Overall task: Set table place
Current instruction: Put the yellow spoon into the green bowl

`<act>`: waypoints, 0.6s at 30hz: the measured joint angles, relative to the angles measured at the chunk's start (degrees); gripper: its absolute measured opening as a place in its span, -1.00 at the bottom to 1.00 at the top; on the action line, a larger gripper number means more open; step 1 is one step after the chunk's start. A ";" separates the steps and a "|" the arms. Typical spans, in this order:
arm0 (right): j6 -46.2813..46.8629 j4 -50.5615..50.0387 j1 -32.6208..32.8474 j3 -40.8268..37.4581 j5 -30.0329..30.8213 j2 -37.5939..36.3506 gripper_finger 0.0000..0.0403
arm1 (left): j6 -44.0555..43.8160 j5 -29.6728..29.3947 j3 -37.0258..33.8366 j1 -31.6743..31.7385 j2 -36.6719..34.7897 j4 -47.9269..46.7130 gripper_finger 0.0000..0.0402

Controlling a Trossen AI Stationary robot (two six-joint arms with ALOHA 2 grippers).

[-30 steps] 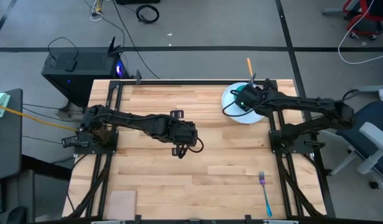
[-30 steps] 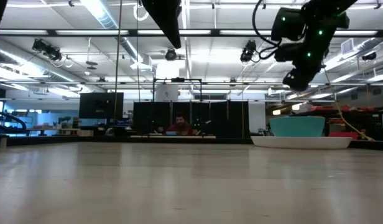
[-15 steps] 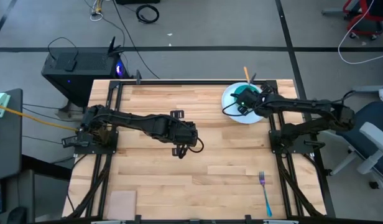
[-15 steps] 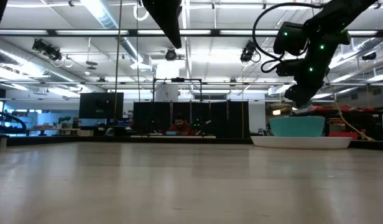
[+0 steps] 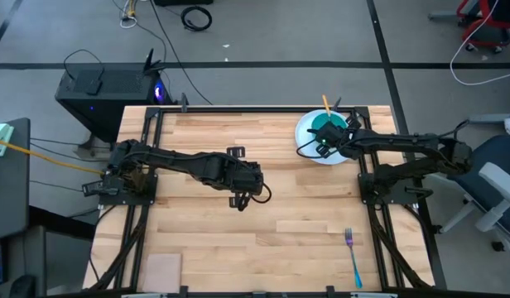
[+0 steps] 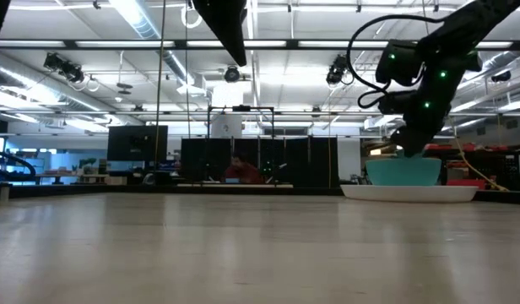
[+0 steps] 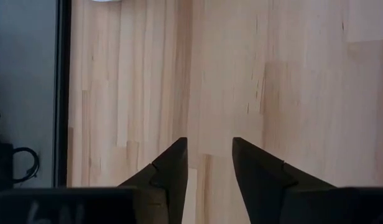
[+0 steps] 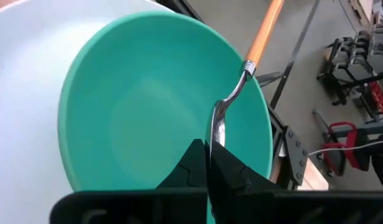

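A teal bowl (image 5: pixel 329 122) sits on a round white plate (image 5: pixel 309 142) at the table's far right. My right gripper (image 5: pixel 324 142) is just above the bowl (image 8: pixel 135 118), shut on an orange-handled metal spoon (image 8: pixel 264 31) whose handle sticks out past the bowl's far rim (image 5: pixel 325 103). The low view shows this gripper (image 6: pixel 408 149) right over the bowl (image 6: pixel 403 172). My left gripper (image 5: pixel 238 199) is open and empty above bare wood (image 7: pixel 209 146) mid-table. A blue-handled fork (image 5: pixel 353 258) lies flat near the table's near right corner. My right gripper pinches the spoon's metal bowl end (image 8: pixel 217 130) between its two shut fingers. The spoon runs on in line with the fingers, its neck (image 8: pixel 234 90) over the teal bowl's rim and its orange handle pointing away. Whether the spoon touches the rim I cannot tell.
A tan rectangular pad (image 5: pixel 162 269) lies at the near left corner. Black metal rails (image 5: pixel 379 240) edge the table on both sides. Bare wood (image 5: pixel 305 207) lies between the plate and the fork.
My right gripper has gone down toward the teal bowl with the spoon, and a little toward the table's near edge. The spoon's orange handle has come in closer to the bowl's far rim.
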 joint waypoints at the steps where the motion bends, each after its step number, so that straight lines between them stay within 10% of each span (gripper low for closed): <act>1: -0.03 0.31 0.00 -0.18 -0.44 0.00 -0.99 | -0.02 0.00 0.00 0.00 0.00 0.00 -0.33; 18: 0.48 0.91 0.00 -1.24 -4.90 -0.02 -0.99 | -0.08 0.00 0.00 0.00 0.00 0.00 -0.35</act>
